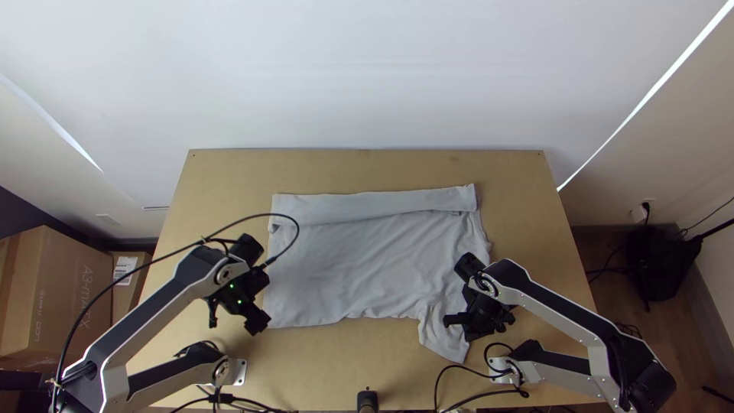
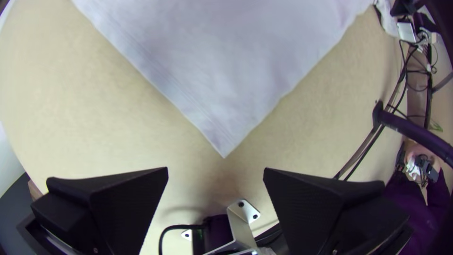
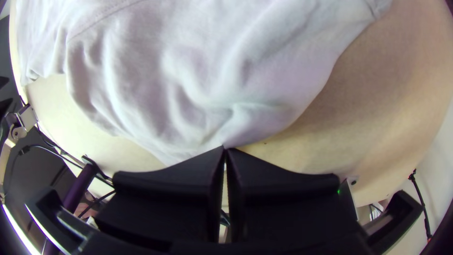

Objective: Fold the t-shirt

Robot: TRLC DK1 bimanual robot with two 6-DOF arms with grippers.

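Both arms [image 1: 159,315] bend inward over the wooden tabletop [image 1: 367,170], the left gripper [image 1: 235,316] with jaws apart near the pale t-shirt's [image 1: 352,264] hemmed corner, the right gripper [image 1: 476,330] clamped on its wrinkled edge.

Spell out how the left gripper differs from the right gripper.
The left gripper is open, its fingers wide apart; the right gripper is shut, its fingertips together. The left gripper has no cloth between its fingers, while the right gripper pinches the edge of the shirt, with creases running to its tips. Both have wide, flat black fingers.
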